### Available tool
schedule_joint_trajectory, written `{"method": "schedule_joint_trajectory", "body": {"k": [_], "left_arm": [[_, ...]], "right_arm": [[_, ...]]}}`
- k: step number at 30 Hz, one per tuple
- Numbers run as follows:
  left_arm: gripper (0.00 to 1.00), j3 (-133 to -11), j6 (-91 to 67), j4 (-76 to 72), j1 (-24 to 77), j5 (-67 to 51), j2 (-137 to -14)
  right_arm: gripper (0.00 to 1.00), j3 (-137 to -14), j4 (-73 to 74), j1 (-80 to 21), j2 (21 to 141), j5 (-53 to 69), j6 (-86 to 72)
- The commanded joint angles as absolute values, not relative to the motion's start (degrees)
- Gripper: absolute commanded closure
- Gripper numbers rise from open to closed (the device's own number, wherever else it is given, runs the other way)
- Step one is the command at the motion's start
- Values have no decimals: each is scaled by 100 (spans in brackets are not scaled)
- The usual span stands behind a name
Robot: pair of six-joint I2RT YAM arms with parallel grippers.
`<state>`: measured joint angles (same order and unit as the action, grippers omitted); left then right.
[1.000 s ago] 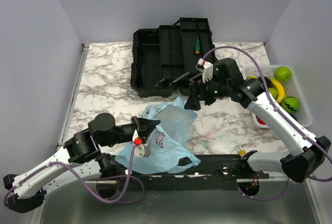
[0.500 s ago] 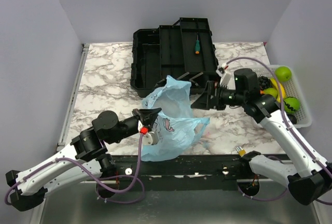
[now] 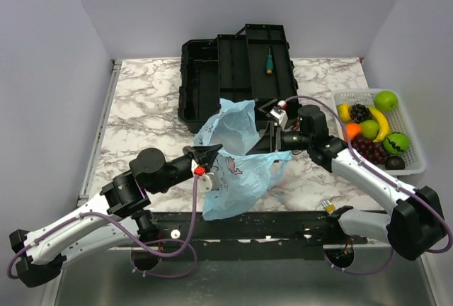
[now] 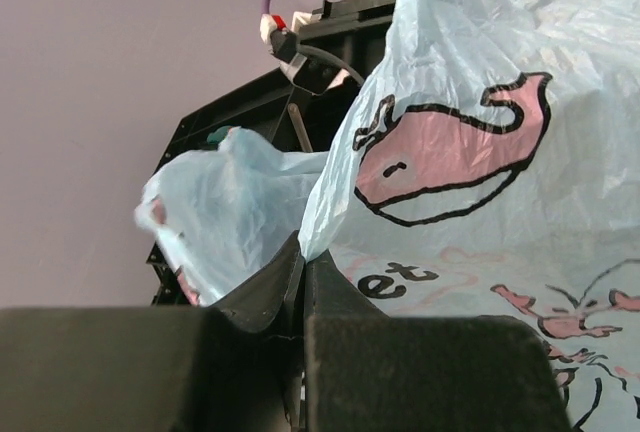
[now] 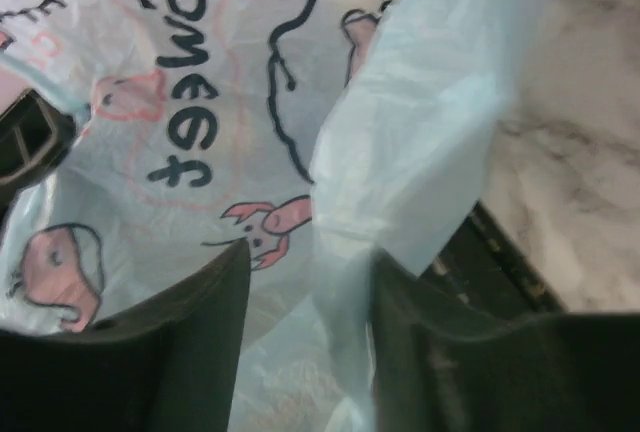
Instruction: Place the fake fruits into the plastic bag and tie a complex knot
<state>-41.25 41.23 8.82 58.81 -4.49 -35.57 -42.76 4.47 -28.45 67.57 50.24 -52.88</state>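
The light-blue plastic bag with pink cartoon print hangs stretched between both arms over the table's middle. My left gripper is shut on the bag's edge; in the left wrist view the jaws pinch a fold of the plastic bag. My right gripper reaches the bag's right side. Its fingers stand apart around a strip of the bag, which lies against the right one. The fake fruits, among them a green one, a banana, an orange and grapes, lie in the basket. No knot shows.
A white mesh basket stands at the right edge of the marble table. An open black toolbox sits at the back, with a green-handled screwdriver in it, just behind the bag.
My right arm swung left and down to the bag, and its jaws have narrowed around a strip of plastic. The left arm pushed forward, lifting and spreading the bag.
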Motion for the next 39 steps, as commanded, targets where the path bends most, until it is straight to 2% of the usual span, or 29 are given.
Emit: {"method": "schedule_joint_trajectory", "body": {"k": [1, 2, 3, 6, 10, 14, 19, 20, 21, 23, 25, 26, 28, 33, 39], "left_arm": [[100, -4354, 4071, 1201, 5781, -445, -3275], [100, -4396, 4133, 1437, 5722, -559, -3126], [100, -4450, 4279, 1942, 5621, -909, -2976], [100, -4709, 5388, 4211, 5305, -2149, -2554], [100, -4722, 5506, 5815, 5222, -2420, -2533], [100, -4173, 5454, 5346, 5221, -2294, -2431], [100, -4043, 5463, 4431, 5221, -2296, -3076], [100, -4120, 5449, 4347, 5223, -2329, -3317], [100, -4233, 5474, 4300, 5221, -2379, -3495], [100, -4392, 5589, 4261, 5221, -2443, -3777], [100, -4438, 5701, 4157, 5222, -2460, -3874], [100, -4436, 5756, 4131, 5219, -2482, -3856], [100, -4503, 5798, 4154, 5218, -2546, -3840], [100, -4869, 5555, 4240, 5212, -2468, -3893], [100, -4922, 5902, 4132, 5212, -2334, -3708]], "right_arm": [[75, -4554, -129, -2880, 6828, 5782, -5479], [97, -5001, 757, -2805, 6860, 5666, -4686], [99, -5487, 1941, -2672, 6930, 5358, -3974], [99, -6922, 4248, -2189, 7127, 3630, -1787], [99, -7267, 4979, -2096, 7267, 2052, -409], [99, -7110, 4992, -2101, 7475, 1600, -56], [99, -7263, 4933, -2122, 7597, 2172, 165], [97, -7293, 4947, -2127, 7588, 2342, 196], [85, -7307, 4970, -2158, 7563, 2434, 238], [55, -7379, 5062, -2180, 7518, 2487, 394], [20, -7631, 5148, -2177, 7434, 2448, 606], [6, -7780, 5163, -2178, 7383, 2405, 685], [0, -8160, 5173, -2177, 7280, 2384, 872], [0, -9091, 5453, -2180, 7252, 3088, 1450], [0, -9313, 5657, -2179, 7344, 4254, 1698]]}}
